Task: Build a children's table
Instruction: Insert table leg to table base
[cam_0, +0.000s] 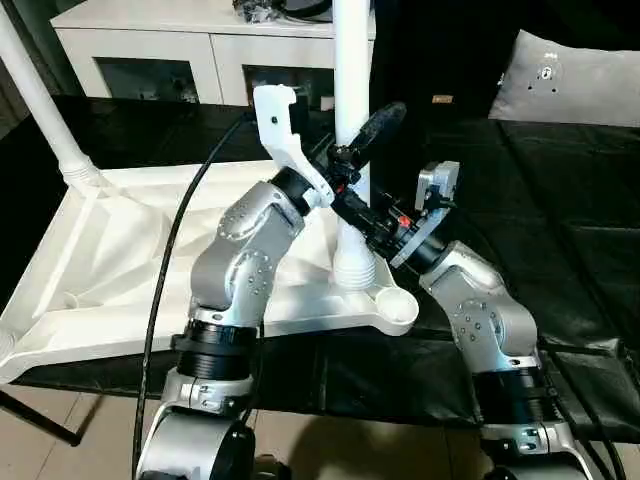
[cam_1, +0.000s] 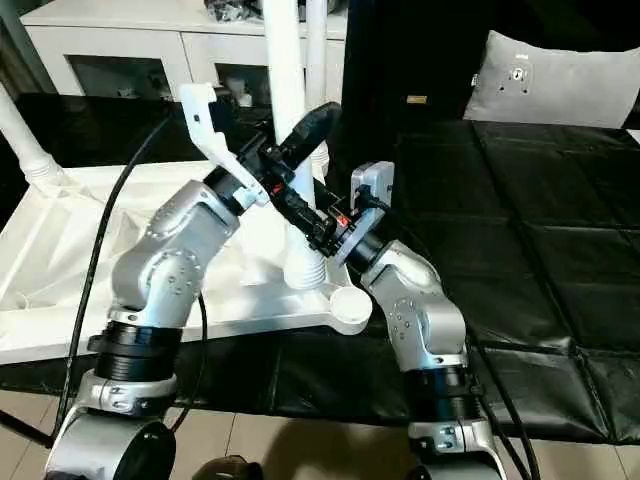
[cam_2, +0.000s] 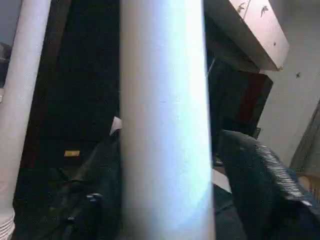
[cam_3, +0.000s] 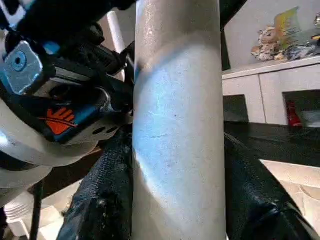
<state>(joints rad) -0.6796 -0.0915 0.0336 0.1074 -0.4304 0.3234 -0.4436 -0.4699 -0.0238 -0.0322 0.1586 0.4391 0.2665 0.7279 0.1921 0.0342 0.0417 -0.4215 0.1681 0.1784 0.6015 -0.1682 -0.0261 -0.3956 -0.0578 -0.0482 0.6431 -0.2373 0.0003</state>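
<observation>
While my left gripper (cam_0: 372, 128) and right gripper (cam_0: 345, 205) clamp the leg (cam_0: 351, 60), uneven torque could cross-thread its socket (cam_0: 352, 270).

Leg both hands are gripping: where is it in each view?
Left eye: upright leg, top centre.
Right eye: left of centre.
Left wrist: broad central column.
Right wrist: central column between black fingers.
Shared landmark: white cabinet.
</observation>
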